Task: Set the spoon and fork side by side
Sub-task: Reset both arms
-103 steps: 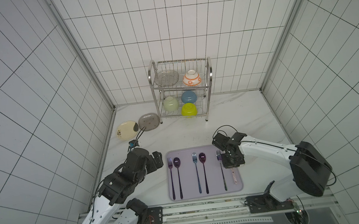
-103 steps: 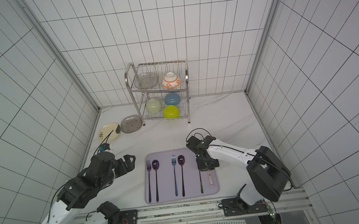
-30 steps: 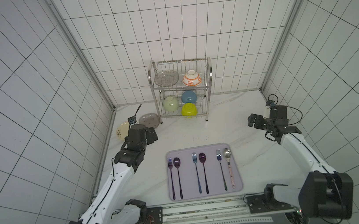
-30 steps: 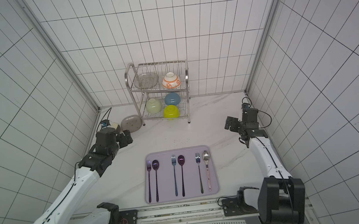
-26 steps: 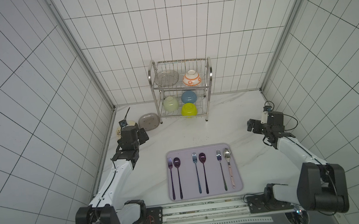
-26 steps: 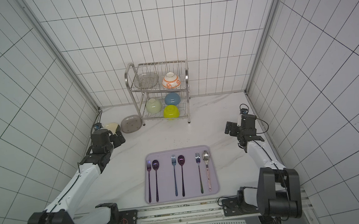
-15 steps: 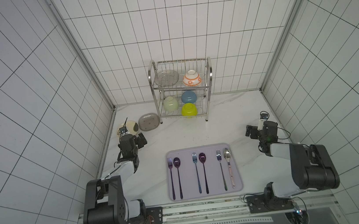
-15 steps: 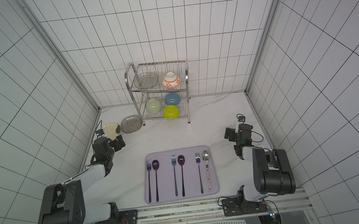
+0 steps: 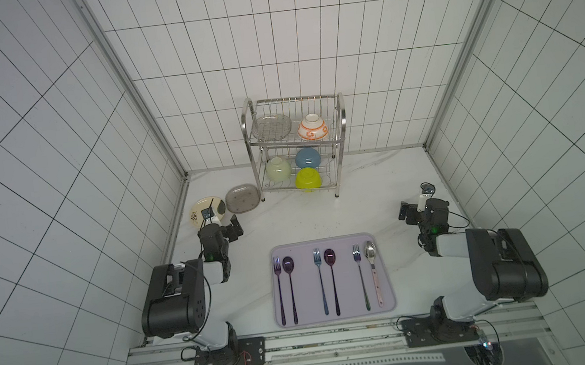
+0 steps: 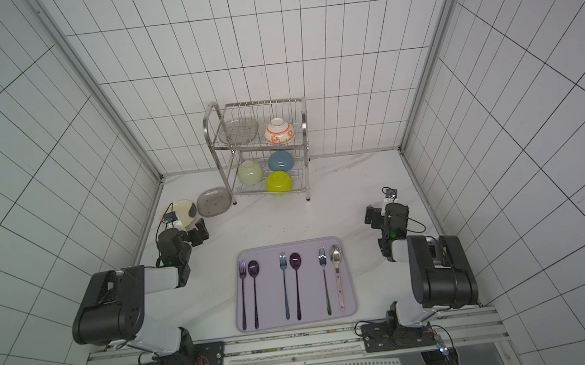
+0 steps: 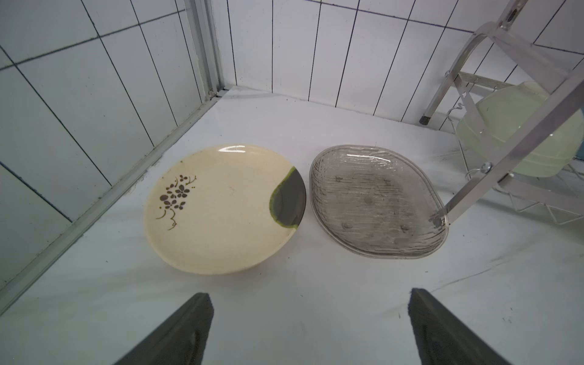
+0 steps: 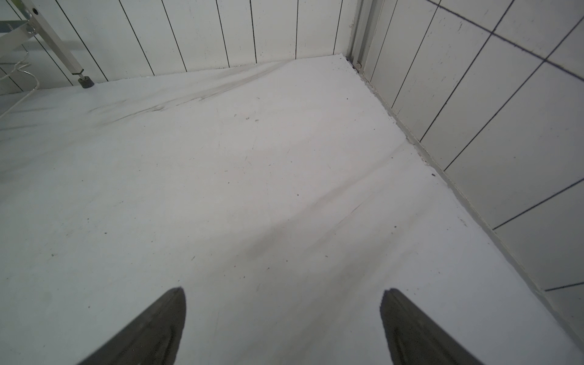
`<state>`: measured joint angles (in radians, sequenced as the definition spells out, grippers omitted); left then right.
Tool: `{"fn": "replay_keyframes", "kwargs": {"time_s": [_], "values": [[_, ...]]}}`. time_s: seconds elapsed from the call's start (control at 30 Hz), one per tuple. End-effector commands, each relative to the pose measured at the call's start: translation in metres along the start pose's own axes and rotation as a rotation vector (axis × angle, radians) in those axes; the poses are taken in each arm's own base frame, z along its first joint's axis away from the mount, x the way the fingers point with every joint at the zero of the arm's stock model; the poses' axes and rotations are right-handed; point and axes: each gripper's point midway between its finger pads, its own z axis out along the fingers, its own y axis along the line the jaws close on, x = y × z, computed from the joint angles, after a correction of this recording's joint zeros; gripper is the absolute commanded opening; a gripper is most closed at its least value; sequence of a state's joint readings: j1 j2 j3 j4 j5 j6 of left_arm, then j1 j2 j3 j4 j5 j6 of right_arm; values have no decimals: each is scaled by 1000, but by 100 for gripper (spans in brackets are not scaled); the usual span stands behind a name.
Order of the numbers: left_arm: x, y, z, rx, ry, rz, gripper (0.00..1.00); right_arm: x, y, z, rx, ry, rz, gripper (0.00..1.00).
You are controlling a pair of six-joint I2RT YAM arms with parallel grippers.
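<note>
On the tray (image 9: 348, 289): three fork-and-spoon pairs lay in a row, handles toward the bench's front edge; the lilac tray sat at the middle of that edge.
Spoon (image 9: 375, 275): silver bowl, pale pink handle, the last piece toward the tray's right edge; seen in both top views (image 10: 339, 286).
Fork (image 9: 361, 280): just beside the spoon on its left, parallel to it, tines level with the spoon's bowl, not touching it.
Other cutlery (image 9: 290, 288): two dark purple and blue pairs filled the tray's left and middle parts.
Left gripper (image 11: 309, 300): fingers spread wide with nothing between them, low over the bench (image 12: 252, 158) near its left edge, well apart from the tray.
Right gripper (image 12: 282, 294): fingers likewise spread wide and holding nothing, over bare bench near the right edge.
Cream plate (image 11: 218, 211): flat on the bench by the left edge, just ahead of the left gripper.
Grey glass dish (image 11: 376, 202): just beside the cream plate; their rims did not touch.
Rack (image 9: 296, 145): two wire tiers at the middle of the back edge, holding bowls.
</note>
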<state>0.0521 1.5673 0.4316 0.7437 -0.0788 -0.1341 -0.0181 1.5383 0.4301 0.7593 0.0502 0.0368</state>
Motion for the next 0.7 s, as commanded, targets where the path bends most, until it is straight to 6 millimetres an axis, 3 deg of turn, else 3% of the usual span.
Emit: {"fn": "replay_keyframes", "kwargs": {"time_s": [0.0, 0.67], "values": [[-16, -6, 1, -15, -48, 39, 98, -11, -1, 1, 11, -35, -4, 99], [-15, -5, 1, -26, -39, 38, 98, -12, -1, -1, 10, -46, -5, 99]]}}
